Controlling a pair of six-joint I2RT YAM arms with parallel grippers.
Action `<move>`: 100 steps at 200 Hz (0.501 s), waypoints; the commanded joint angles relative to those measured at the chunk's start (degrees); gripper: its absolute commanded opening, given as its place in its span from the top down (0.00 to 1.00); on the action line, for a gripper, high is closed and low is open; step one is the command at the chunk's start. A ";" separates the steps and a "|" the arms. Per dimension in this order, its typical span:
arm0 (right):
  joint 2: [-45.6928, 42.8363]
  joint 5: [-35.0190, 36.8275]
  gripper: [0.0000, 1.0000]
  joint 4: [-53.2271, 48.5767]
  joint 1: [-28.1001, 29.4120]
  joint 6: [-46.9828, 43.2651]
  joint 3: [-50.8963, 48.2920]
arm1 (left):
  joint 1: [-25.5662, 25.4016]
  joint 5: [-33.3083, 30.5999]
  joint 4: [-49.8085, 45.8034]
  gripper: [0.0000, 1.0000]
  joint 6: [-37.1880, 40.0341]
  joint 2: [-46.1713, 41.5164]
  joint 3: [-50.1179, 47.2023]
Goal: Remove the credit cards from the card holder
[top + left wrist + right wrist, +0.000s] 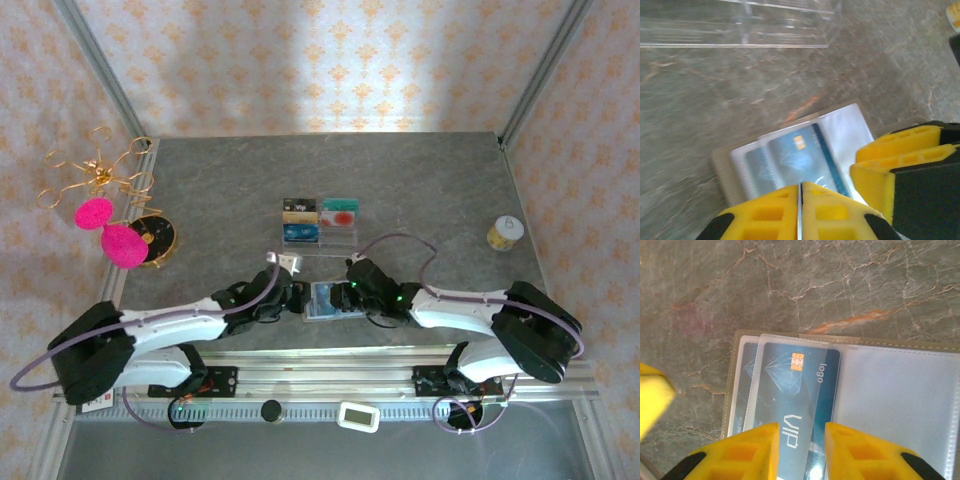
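Staged robot test booth: floral wallpaper panels (330,60), aluminium framing (98,65) at upper left, stone-look table (430,180), mounting rail (330,378) along the bottom.

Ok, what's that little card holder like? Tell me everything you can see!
The card holder lies open and flat on the grey marbled table. Outside it is olive-grey; inside are pale, shiny plastic sleeves. One holds a blue card with a gold chip and "VIP"; another bluish card peeks out behind. The right gripper's jaws stand apart over that card; the left gripper's are shut at the holder's edge.
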 commanded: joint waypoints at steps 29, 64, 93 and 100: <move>-0.13 -4.79 0.71 3.04 -1.41 -0.18 -2.27 | -0.65 3.95 5.52 1.00 2.30 9.15 3.53; 1.38 -6.06 0.69 4.69 -1.51 0.19 -2.47 | -0.60 3.29 5.13 1.00 2.29 11.85 2.97; 1.56 -5.56 0.69 4.49 -1.51 -0.09 -2.25 | -0.60 4.09 6.38 0.97 1.71 11.19 1.99; 1.31 -5.15 0.69 4.15 -1.51 -0.13 -2.20 | -0.79 4.30 6.86 0.94 1.53 9.69 1.74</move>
